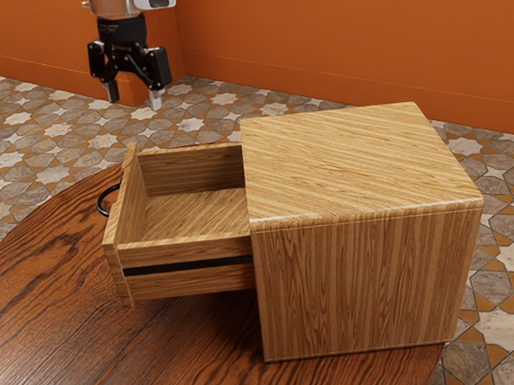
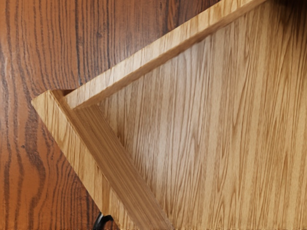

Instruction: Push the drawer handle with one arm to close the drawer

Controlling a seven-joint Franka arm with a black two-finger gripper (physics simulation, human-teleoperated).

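Observation:
My gripper [image 1: 133, 102] hangs at the exterior view's upper left, fingers apart and pointing down with nothing between them, higher than the drawer and touching nothing. The light wooden drawer [image 1: 193, 214] stands pulled well out of its cabinet [image 1: 364, 281], toward the exterior view's left. On the outer side of its front panel is a dark curved handle [image 1: 104, 201]. In the wrist view, the drawer [image 2: 192, 129] is seen from above with its bare floor and a corner of its front, and part of the handle [image 2: 102, 222] shows beside that front.
A dark wooden round table [image 1: 176, 346] carries the cabinet, whose block body stands to the exterior view's right of the drawer. Patterned floor tiles [image 1: 48, 130] and an orange wall [image 1: 329, 56] lie behind. The drawer's side walls rise above its floor.

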